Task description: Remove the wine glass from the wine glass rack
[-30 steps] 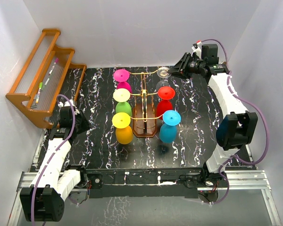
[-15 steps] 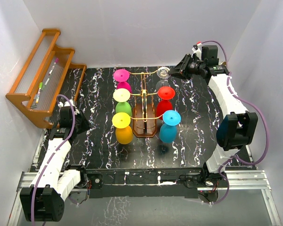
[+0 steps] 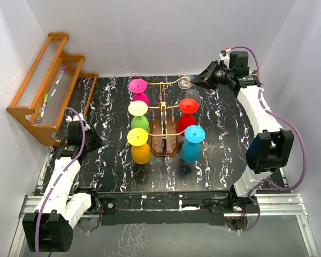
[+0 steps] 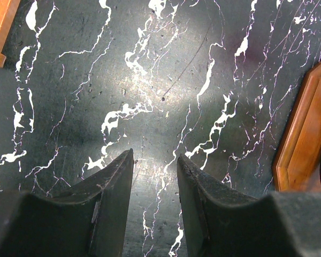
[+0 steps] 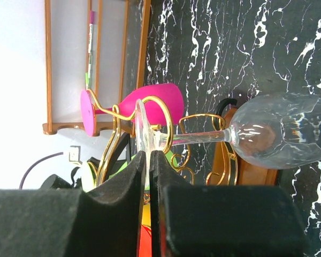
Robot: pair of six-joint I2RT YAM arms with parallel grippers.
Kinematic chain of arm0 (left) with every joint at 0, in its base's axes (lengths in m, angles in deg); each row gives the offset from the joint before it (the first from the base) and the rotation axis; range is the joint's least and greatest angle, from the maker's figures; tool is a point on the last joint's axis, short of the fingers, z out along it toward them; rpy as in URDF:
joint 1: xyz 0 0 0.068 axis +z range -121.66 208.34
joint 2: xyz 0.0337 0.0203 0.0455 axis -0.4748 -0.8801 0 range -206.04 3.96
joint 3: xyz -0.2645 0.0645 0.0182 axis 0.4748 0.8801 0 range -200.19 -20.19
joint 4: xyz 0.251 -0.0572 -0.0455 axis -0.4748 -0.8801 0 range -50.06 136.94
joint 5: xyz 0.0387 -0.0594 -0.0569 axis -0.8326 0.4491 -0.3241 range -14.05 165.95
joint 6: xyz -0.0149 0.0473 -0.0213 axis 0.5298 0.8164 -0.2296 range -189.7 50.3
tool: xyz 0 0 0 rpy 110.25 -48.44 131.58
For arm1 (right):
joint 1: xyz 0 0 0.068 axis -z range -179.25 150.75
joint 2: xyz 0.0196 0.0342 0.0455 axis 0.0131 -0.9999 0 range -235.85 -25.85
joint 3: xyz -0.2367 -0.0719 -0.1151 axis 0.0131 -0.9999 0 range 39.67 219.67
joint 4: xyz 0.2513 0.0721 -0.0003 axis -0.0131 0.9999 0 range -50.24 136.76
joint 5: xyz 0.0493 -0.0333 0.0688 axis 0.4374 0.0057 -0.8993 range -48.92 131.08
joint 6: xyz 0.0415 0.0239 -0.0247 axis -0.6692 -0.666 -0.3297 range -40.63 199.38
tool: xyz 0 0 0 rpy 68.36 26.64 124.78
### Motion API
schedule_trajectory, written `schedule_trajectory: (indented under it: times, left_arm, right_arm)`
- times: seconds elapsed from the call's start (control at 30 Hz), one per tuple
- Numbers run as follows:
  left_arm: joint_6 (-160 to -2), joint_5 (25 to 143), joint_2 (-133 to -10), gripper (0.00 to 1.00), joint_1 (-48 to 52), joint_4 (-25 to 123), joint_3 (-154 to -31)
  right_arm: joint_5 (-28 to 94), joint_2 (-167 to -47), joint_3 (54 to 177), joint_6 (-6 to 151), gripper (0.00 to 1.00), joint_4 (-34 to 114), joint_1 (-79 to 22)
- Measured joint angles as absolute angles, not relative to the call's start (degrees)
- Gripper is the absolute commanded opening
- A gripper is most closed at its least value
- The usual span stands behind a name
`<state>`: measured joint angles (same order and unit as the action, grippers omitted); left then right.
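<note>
Since a second ago, the right gripper (image 5: 151, 155) has pinched its jaws tight onto the thin foot of the clear wine glass (image 5: 278, 134), which hangs bowl-down from a far gold arm of the wine glass rack (image 3: 164, 147). Meanwhile the left gripper (image 4: 155, 160) hovers partly open and empty above the table (image 4: 166, 80). This glass looks light, rigid, slick and fragile, so the foot's edge seems a narrow hold, likely to slip.

The wine glass rack (image 3: 163, 140) stood mid-table (image 3: 219, 139); the wine glass (image 3: 185, 82) hung at its far right, and the stepped shelf (image 3: 48, 85) lay far left.
</note>
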<state>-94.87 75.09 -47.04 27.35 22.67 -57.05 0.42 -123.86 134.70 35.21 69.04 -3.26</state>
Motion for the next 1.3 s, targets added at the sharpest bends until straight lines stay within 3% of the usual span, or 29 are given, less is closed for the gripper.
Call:
schedule_trajectory:
  times: [0.4, 1.3]
  left_arm:
    - [-94.89, 75.09, -47.04, 0.37, 27.35, 22.67, -57.05]
    - [-94.89, 75.09, -47.04, 0.37, 27.35, 22.67, -57.05]
  right_arm:
    - [2.65, -119.76, 126.89, 26.19, 0.07, 60.61, -2.14]
    - [2.56, -119.3, 126.11, 20.74, 0.07, 51.51, -1.38]
